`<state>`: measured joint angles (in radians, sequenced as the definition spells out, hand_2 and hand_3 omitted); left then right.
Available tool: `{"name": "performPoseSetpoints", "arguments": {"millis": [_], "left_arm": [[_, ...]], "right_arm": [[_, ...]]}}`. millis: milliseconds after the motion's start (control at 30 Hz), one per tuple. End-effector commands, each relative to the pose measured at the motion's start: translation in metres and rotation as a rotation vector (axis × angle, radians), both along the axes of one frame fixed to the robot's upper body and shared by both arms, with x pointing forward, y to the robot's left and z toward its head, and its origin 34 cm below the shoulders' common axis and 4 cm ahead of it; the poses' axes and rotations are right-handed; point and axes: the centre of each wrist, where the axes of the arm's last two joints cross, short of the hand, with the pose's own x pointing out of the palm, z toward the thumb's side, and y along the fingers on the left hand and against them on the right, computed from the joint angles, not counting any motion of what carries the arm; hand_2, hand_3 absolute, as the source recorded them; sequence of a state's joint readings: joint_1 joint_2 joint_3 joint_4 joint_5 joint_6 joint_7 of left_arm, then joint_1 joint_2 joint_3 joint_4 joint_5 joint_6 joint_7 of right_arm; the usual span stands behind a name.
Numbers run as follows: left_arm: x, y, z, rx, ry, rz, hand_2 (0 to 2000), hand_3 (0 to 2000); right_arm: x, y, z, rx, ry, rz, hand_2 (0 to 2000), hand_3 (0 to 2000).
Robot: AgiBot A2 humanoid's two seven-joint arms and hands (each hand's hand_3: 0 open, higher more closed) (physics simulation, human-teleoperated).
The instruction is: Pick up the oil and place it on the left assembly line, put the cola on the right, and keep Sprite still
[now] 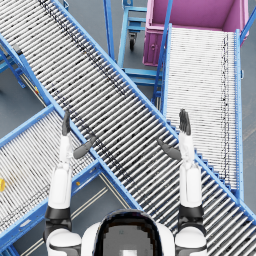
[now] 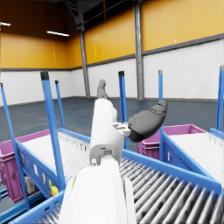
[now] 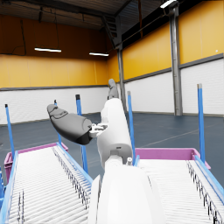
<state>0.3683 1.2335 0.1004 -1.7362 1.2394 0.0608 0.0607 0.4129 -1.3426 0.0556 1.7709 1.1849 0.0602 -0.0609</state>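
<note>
- Head view: my left hand and right hand hang over the near part of the central conveyor. Both are spread with the thumbs turned inward, and neither holds or touches anything.
- Wrist views agree: fingers are apart and there is nothing between them.
- Oil, cola and Sprite: none is in any view, and the central conveyor's visible rollers carry no bottle.
- Left line branches off the central conveyor beside the left hand. Right line runs from beside the right hand up to a pink bin.
- A small yellow speck lies on the left line, well away from the central conveyor. It is cut off by the picture's edge, so I cannot tell what it is.
- Handling, my guess: the oil will be heavy for its size, smooth and slippery. I would wrap the body below the shoulder and keep it upright.
- The cola is probably lighter and rounder and may roll on the rollers, so I would grip it mid-body.
- Sprite: leave it untouched and keep my reach clear of it.
</note>
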Motion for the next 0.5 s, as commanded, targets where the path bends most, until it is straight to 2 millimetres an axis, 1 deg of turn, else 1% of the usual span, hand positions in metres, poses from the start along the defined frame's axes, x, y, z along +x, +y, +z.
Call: {"name": "performPoseSetpoints", "arguments": {"millis": [33,200,233,333,500], "left_arm": [[-0.002,-0.003,-0.002,-0.017,0.014,-0.018,0,0],[-0.012,-0.015,-0.012,-0.104,0.091,-0.110,0,0],[-0.015,-0.019,-0.015,-0.136,0.123,-0.144,0,0],[-0.018,-0.022,-0.017,-0.155,0.141,-0.163,0,0],[-0.019,-0.023,-0.018,-0.164,0.150,-0.173,0,0]], "right_arm": [[-0.002,0.001,-0.004,-0.006,0.019,0.023,0,0],[-0.011,0.007,-0.025,-0.034,0.124,0.138,0,0],[-0.015,0.009,-0.033,-0.042,0.167,0.181,0,0],[-0.017,0.010,-0.038,-0.046,0.191,0.206,0,0],[-0.018,0.010,-0.040,-0.047,0.203,0.217,0,0]]}}
